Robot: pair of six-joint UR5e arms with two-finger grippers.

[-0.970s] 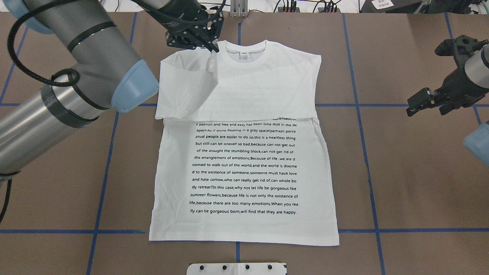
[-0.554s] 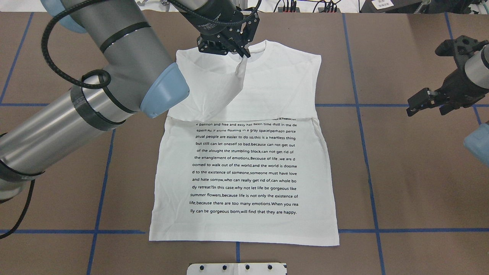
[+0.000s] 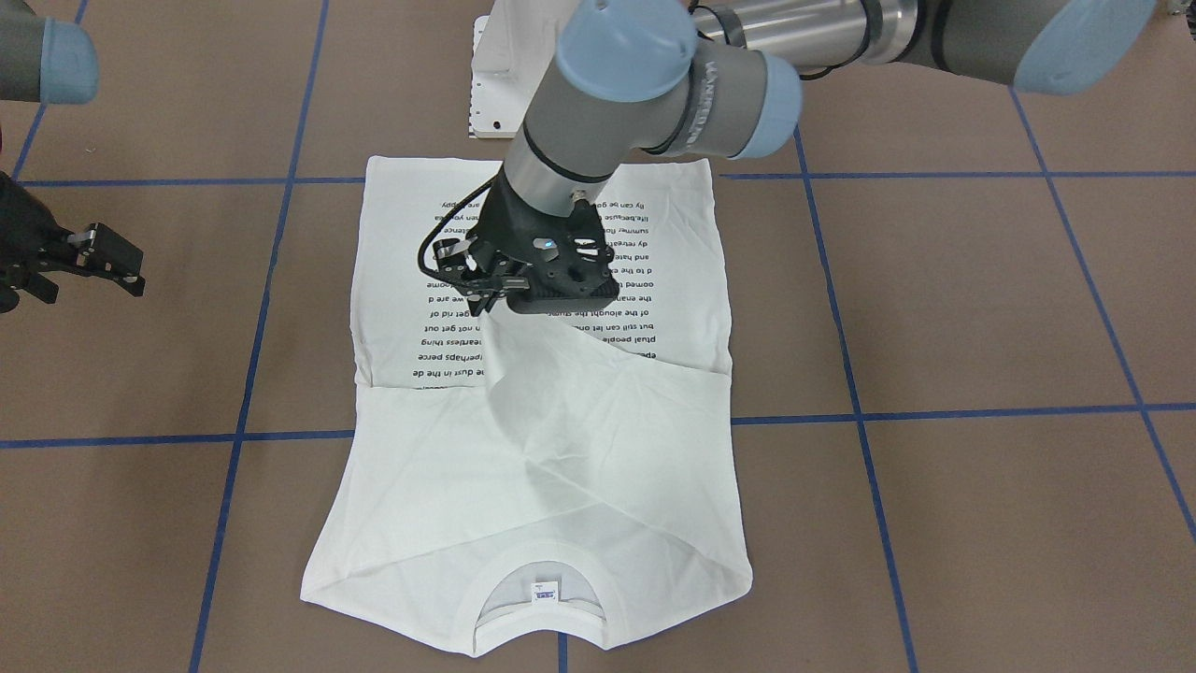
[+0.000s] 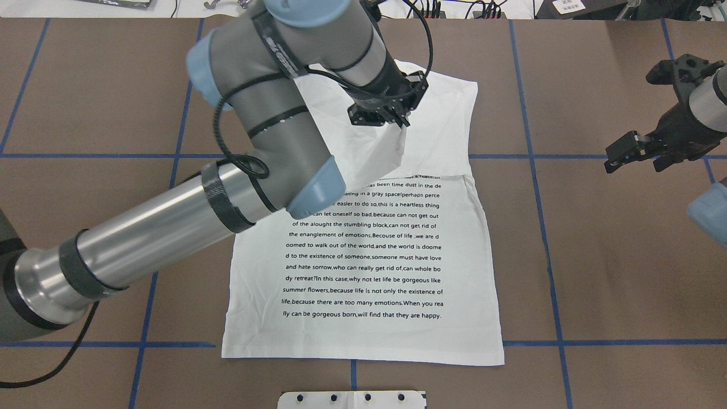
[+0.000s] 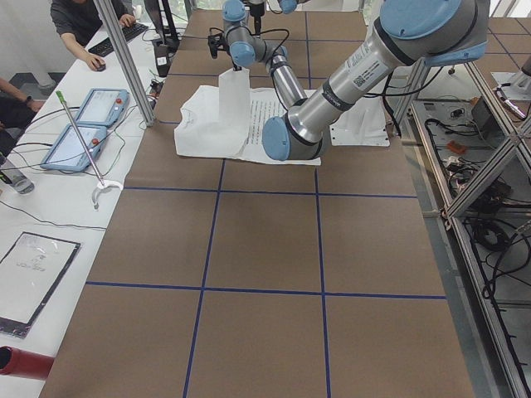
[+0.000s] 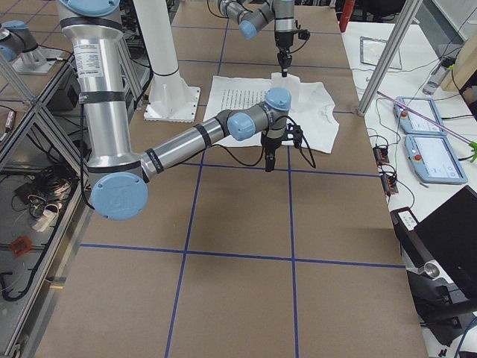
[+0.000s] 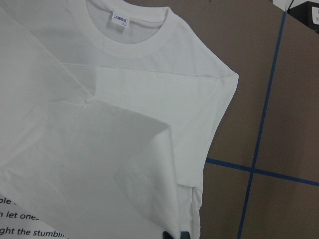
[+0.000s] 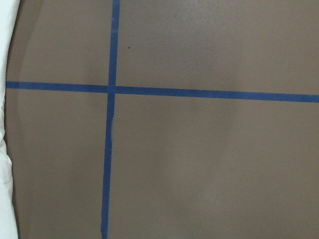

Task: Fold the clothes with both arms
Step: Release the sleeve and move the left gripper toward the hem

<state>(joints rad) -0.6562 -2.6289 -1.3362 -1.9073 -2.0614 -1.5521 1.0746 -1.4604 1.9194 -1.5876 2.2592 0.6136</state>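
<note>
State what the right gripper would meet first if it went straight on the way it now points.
Most likely the bare brown table, near a blue tape crossing. The right gripper points downward beside the T-shirt, not over it; it is well above the table.

The T-shirt lies in the middle of the table, hem near the base plate, collar at the far end. The left gripper hangs over the shirt's far half, pinching a flap lifted from its left side. The right gripper sits well off to the right, over bare table.
</note>
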